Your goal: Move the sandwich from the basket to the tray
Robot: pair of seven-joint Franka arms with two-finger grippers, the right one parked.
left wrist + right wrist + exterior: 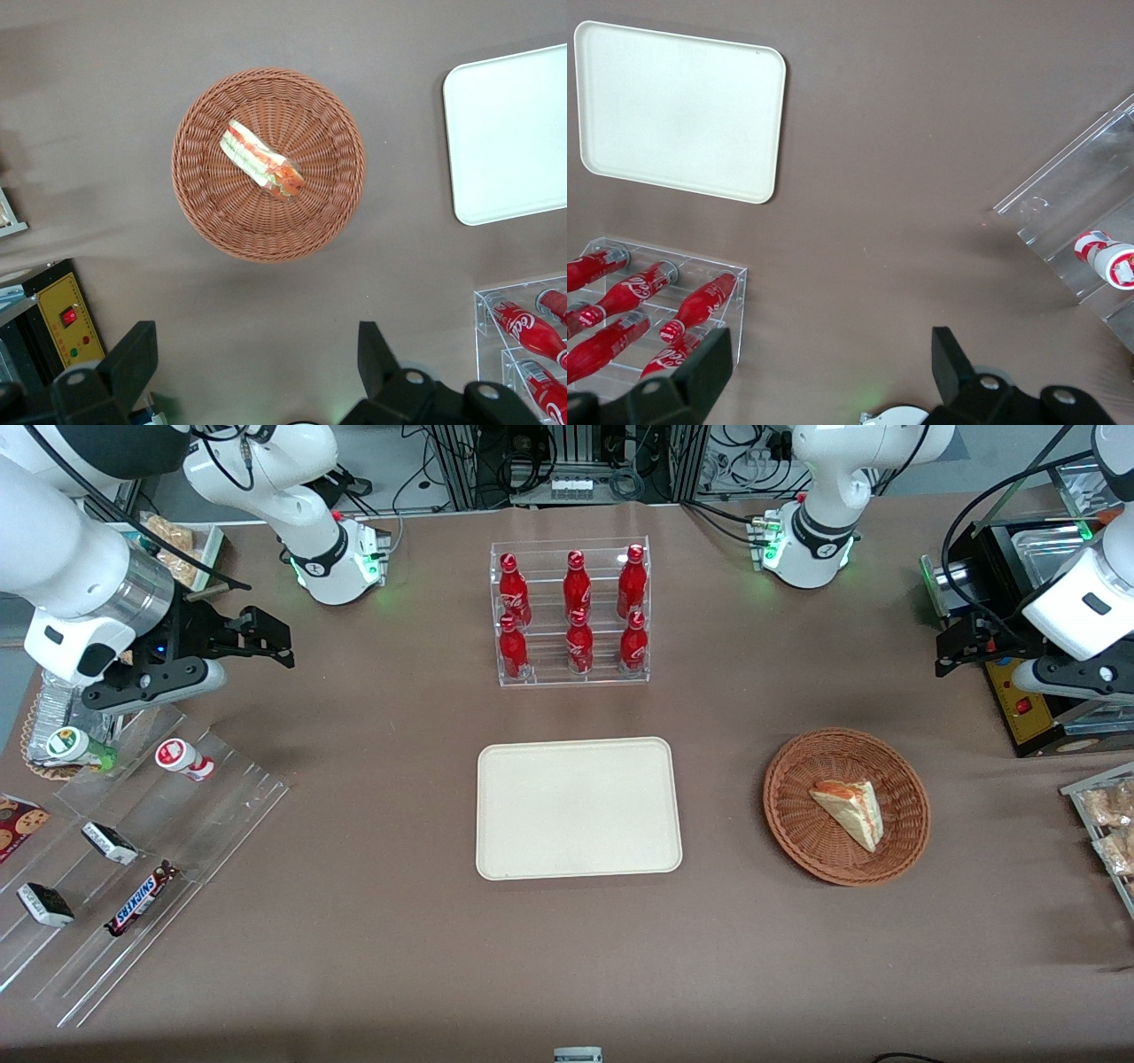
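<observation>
Sandwich sits mid-basket; tray lies at the basket's nine o'clock, bare tablecloth between rims. Gripper hangs above (fingers spread wide, holding nothing).

Working arm held high toward its own end of table, wrist bent so camera faces straight down. Gripper hanging in air, well above tabletop, touching nothing. Fingers spread wide apart (nothing between them), tips pointing down; both black pads in wrist cam view, symmetrical. Arm base farther from front cam, green status light on.
</observation>
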